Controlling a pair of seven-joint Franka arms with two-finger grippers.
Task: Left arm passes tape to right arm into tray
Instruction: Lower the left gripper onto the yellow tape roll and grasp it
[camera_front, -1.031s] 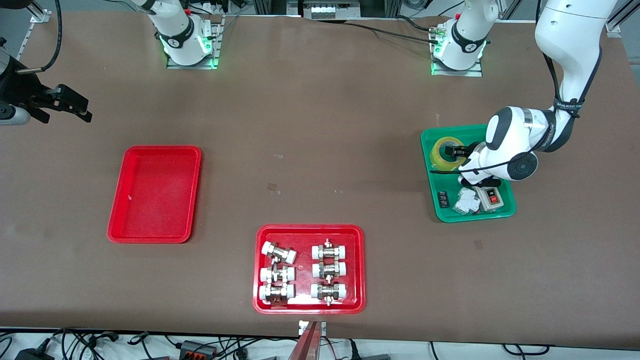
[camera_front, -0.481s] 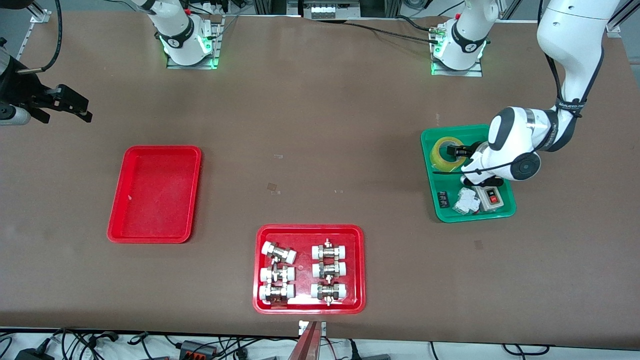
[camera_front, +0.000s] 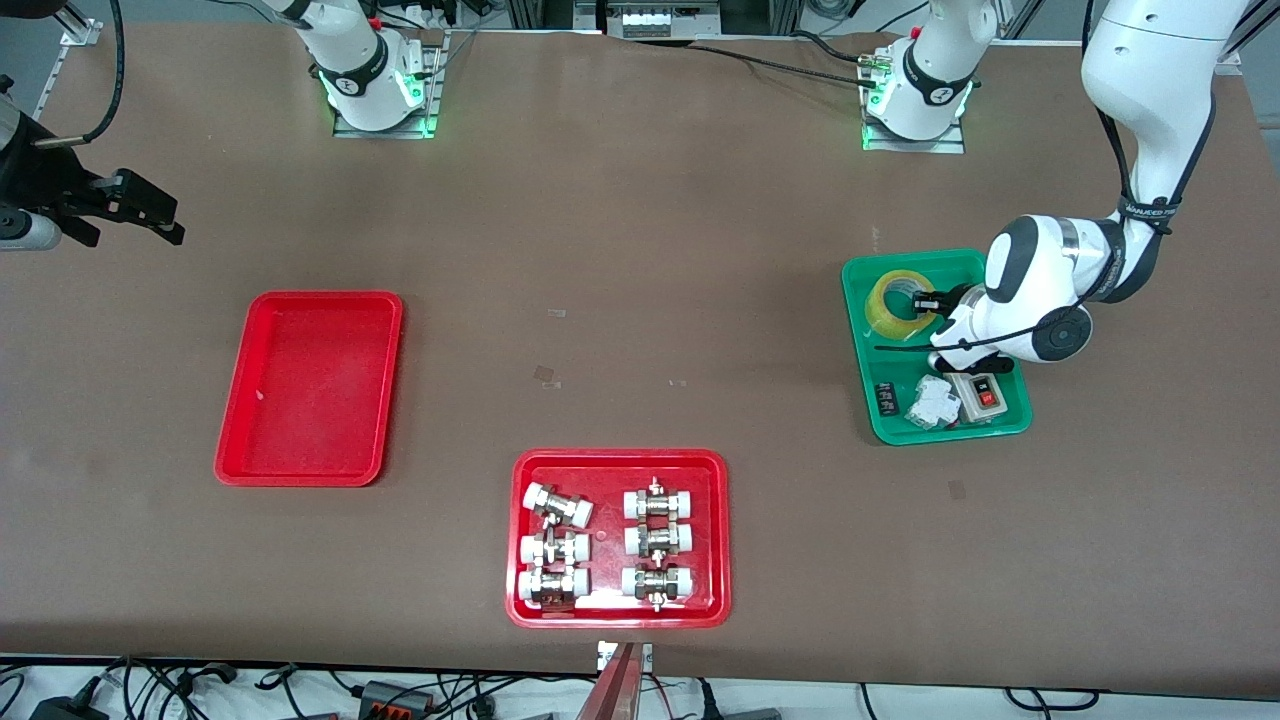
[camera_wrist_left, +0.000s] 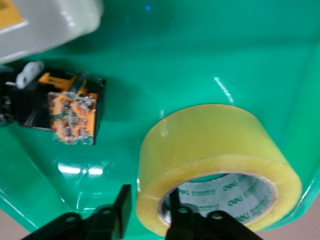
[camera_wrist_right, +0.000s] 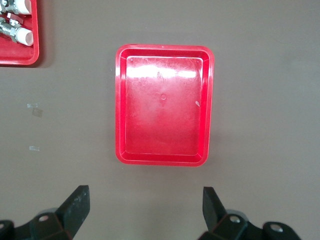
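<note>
The tape (camera_front: 898, 306), a yellow roll with a pale core, lies in the green tray (camera_front: 858, 352) at the left arm's end of the table. My left gripper (camera_front: 928, 300) is down at it and closing, one finger inside the core and the other outside the roll's wall. The left wrist view shows the tape (camera_wrist_left: 215, 145) with a small gap between it and the outer finger of my gripper (camera_wrist_left: 148, 200). The plain red tray (camera_front: 310, 390) lies bare toward the right arm's end. My right gripper (camera_front: 168, 222) waits open above the table beside it, and in the right wrist view (camera_wrist_right: 145, 195) it looks down on that tray (camera_wrist_right: 162, 115).
The green tray also holds a grey switch box (camera_front: 980, 392), a white part (camera_front: 932, 402) and a black-and-orange component (camera_wrist_left: 70, 107). A red tray with white-capped metal fittings (camera_front: 618, 458) lies near the front camera, mid-table.
My left gripper has drawn slightly toward the left arm's end of the table, and the tape has shifted a little with it. The right arm has not moved.
</note>
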